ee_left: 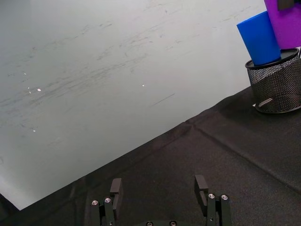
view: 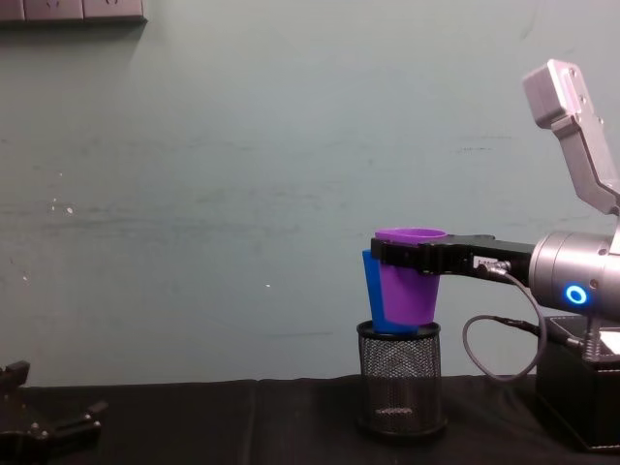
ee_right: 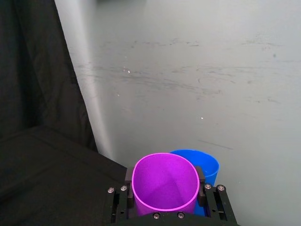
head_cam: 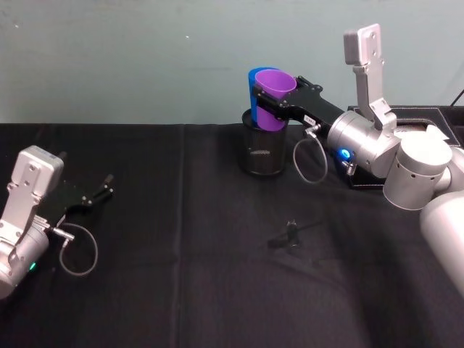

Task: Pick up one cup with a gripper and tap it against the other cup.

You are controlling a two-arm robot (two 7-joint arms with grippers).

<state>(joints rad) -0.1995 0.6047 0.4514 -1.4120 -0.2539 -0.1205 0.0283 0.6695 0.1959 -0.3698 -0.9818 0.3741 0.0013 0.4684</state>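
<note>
The purple cup is smooth plastic, tapered, wider at the rim. My right gripper clamps it just under the rim, one flat black jaw on each side of the wall. In the right wrist view the cup shows its round, empty mouth between those jaws. It stands close to upright, long axis vertical, mouth up and narrow base down. In the chest view its base hangs just above the rim of the holder.

The blue cup is the same smooth tapered shape. It sits base-down on top of the holder, a round pot of black wire mesh, and leans a little. The purple cup is right against its side, the purple rim a little higher. I cannot tell whether they truly touch.

The holder stands on a black cloth, near its far edge by a pale green wall. A black box lies behind my right arm.

My left gripper hangs low over the cloth at my left, well apart from the cups, jaws spread wide and holding nothing.
</note>
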